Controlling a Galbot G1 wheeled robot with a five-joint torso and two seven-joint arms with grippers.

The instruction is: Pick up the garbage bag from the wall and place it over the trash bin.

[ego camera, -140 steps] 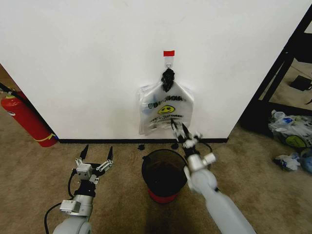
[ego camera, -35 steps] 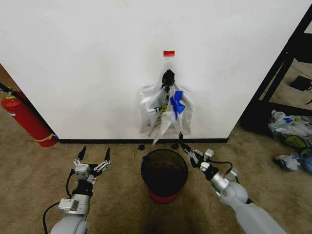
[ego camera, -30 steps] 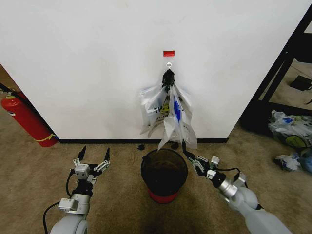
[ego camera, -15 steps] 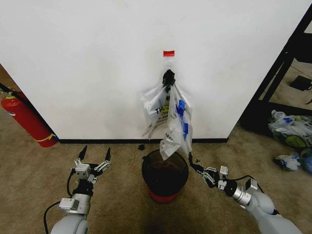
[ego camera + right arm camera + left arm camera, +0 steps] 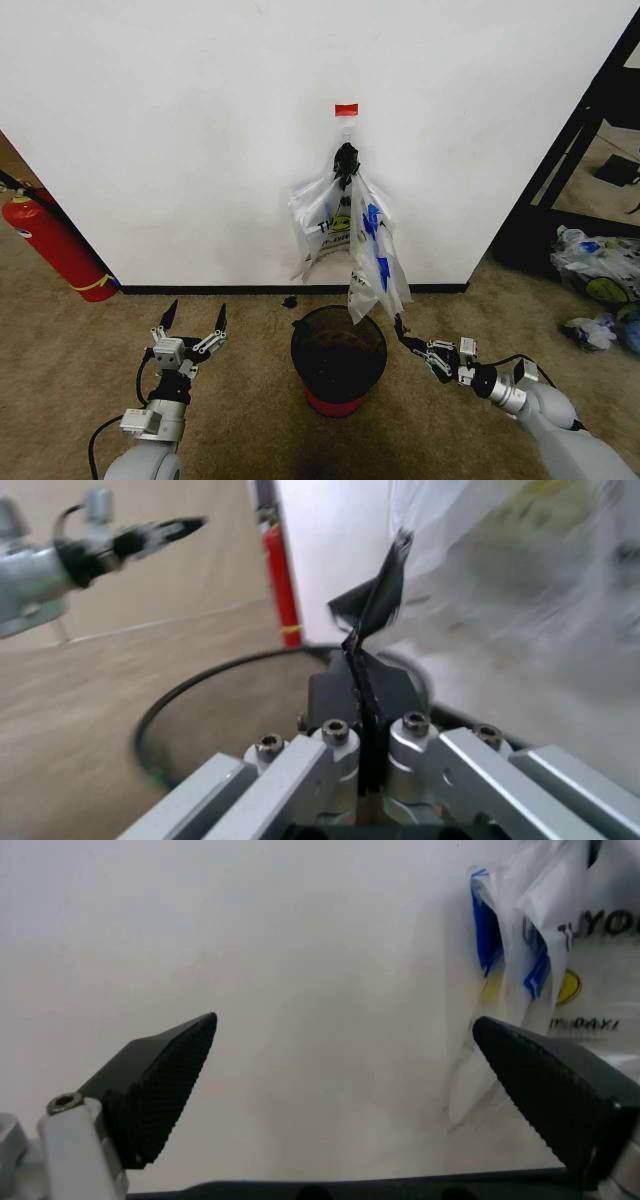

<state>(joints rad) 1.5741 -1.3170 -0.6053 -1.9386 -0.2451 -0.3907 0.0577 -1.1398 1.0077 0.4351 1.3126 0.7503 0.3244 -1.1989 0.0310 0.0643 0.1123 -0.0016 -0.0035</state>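
Right beside the small round black mesh trash bin (image 5: 339, 352), on its right side, your right gripper (image 5: 401, 329) sits low with its fingers pressed together. A twisted strip of black film is pinched between them. The thin see-through plastic garbage bag (image 5: 375, 262) with blue patches hangs down from the hook on the plain white wall (image 5: 180, 130), its bottom edge just above the bin's rim and just up-left of those fingertips. Next to it hangs the thicker bunch of similar bags (image 5: 322, 220) under a black knot. Your left gripper (image 5: 192, 322) is parked well left of the bin, fingers spread wide apart, pointing at the wall.
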